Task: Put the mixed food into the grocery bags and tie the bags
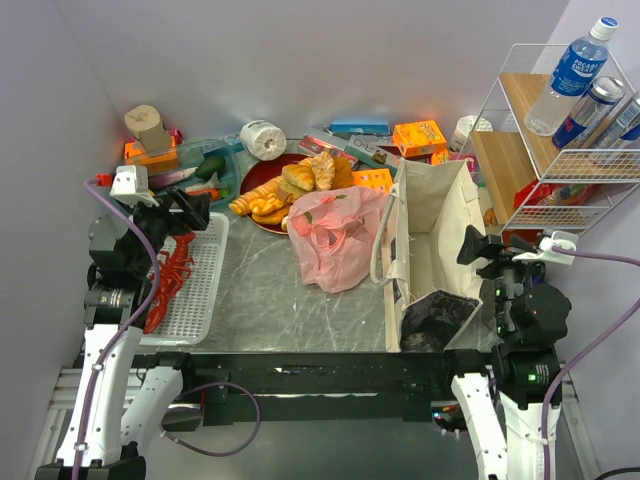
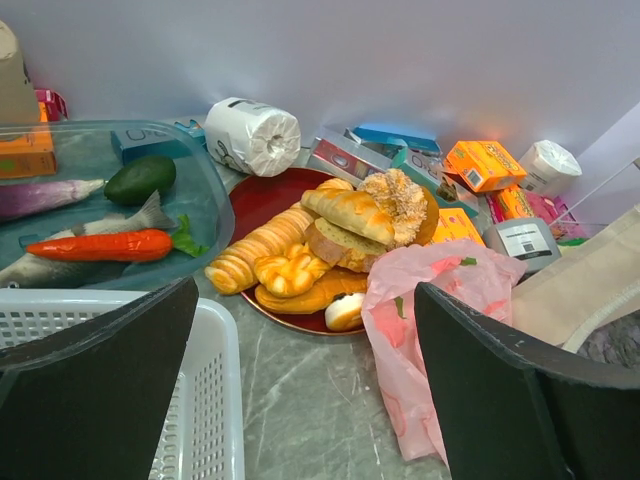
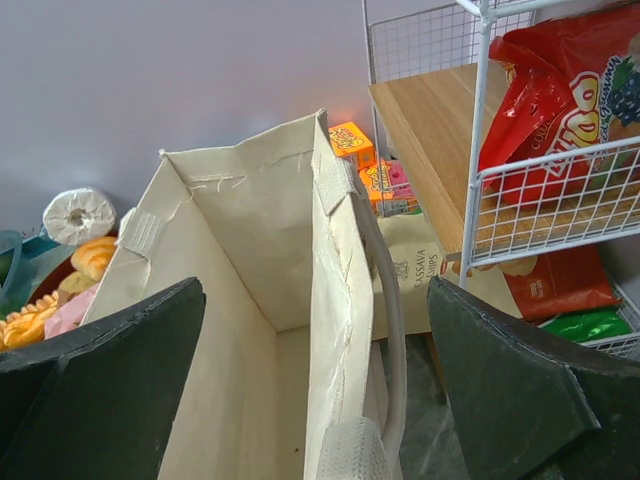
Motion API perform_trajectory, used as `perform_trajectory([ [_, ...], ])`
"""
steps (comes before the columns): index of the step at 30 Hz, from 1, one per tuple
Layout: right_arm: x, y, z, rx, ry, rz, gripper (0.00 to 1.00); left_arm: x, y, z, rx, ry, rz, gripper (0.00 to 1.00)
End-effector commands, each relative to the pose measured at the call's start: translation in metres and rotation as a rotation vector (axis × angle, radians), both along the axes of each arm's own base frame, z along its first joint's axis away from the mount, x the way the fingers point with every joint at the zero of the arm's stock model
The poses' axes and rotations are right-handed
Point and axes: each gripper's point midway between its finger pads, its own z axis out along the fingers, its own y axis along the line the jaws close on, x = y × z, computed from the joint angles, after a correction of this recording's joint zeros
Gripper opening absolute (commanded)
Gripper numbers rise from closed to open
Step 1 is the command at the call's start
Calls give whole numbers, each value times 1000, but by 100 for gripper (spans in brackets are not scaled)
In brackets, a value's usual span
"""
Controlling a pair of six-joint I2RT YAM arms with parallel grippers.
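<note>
The pink plastic bag [image 1: 335,235] lies crumpled mid-table with something inside; it also shows in the left wrist view [image 2: 430,330]. The beige canvas tote [image 1: 430,250] stands open to its right, and its inside looks empty in the right wrist view [image 3: 260,300]. My left gripper [image 1: 190,207] is open and empty over the white basket, with the pink bag beside its right finger [image 2: 305,340]. My right gripper [image 1: 480,248] is open and empty, straddling the tote's right wall and handle [image 3: 315,290]. Toy produce lies in a teal tray [image 2: 200,180]. A blue-labelled bottle [image 1: 575,75] and cans [image 1: 592,108] are on the shelf.
A red plate [image 1: 262,222] piled with breads sits behind the pink bag. A white basket [image 1: 195,290] holds a red lobster [image 1: 170,280] at the left. A wire shelf [image 1: 560,170] stands at the right. Boxes [image 1: 418,135] and a paper roll [image 1: 263,138] line the back wall.
</note>
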Motion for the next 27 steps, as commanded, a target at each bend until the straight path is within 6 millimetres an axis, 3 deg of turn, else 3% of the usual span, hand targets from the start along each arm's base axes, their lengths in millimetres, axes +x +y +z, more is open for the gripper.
perform_trajectory([
  [1,-11,-4,22,-12,-43,-19,99,-3,-4,21,1,-68,-25,96],
  [11,-13,2,51,-32,-40,18,99,-8,-18,32,45,-113,-112,96],
  [14,-7,17,60,-55,-21,101,94,-4,-23,31,88,-116,-136,96],
  [15,1,26,61,-53,30,156,93,-5,-31,38,96,-121,-160,96],
  [17,10,55,59,-10,98,317,88,9,-41,21,120,-16,-169,96],
  [18,21,66,59,10,142,380,88,6,-60,34,128,-28,-223,96],
  [19,24,81,58,24,162,455,87,16,-69,24,137,20,-232,96],
  [20,26,89,57,44,179,489,86,15,-77,28,130,24,-262,96],
  [23,43,87,43,33,277,432,87,20,-97,28,57,39,-338,96],
  [24,47,101,36,22,314,471,88,21,-105,22,38,55,-382,96],
  [26,52,107,23,25,361,464,90,23,-114,12,-3,93,-419,96],
  [27,57,116,7,23,409,485,91,26,-119,4,-11,119,-447,96],
])
